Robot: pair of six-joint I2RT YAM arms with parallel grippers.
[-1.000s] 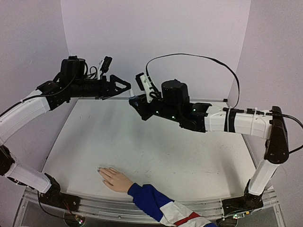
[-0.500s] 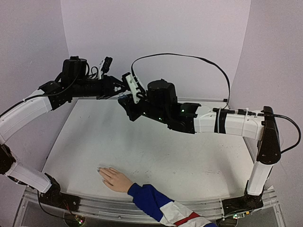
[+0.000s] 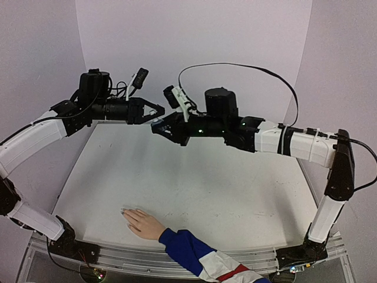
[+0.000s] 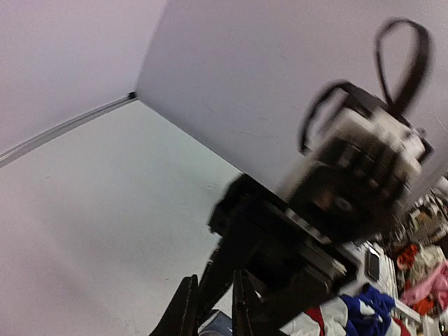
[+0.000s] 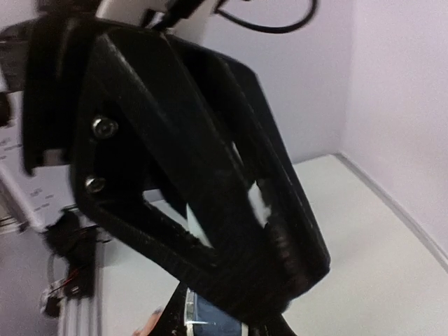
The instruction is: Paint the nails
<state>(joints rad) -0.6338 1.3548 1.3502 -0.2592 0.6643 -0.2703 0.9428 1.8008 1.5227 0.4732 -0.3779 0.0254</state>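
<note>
Two near-touching: left claw [image 3: 156,110], right claw [image 3: 159,126]; spread or pinching, cannot tell; misaligned approach risks collision

Left arm [image 3: 29,138]: shells were white, joints black.
Right arm [image 3: 300,147]: white shells carried black bands; small green lights glowed.
Cable [image 3: 247,69]: was black, arched.
Left hand [image 3: 156,110]: black frame bore silver screws [image 5: 103,126].

Pale flesh-coloured hand [image 3: 143,223]. Sleeve [image 3: 197,256] in blue, white and red blocks. Plain white table [image 3: 194,188]. Black left gripper [image 3: 160,111], black right gripper [image 3: 156,127]. Pale lilac walls [image 3: 194,41].
</note>
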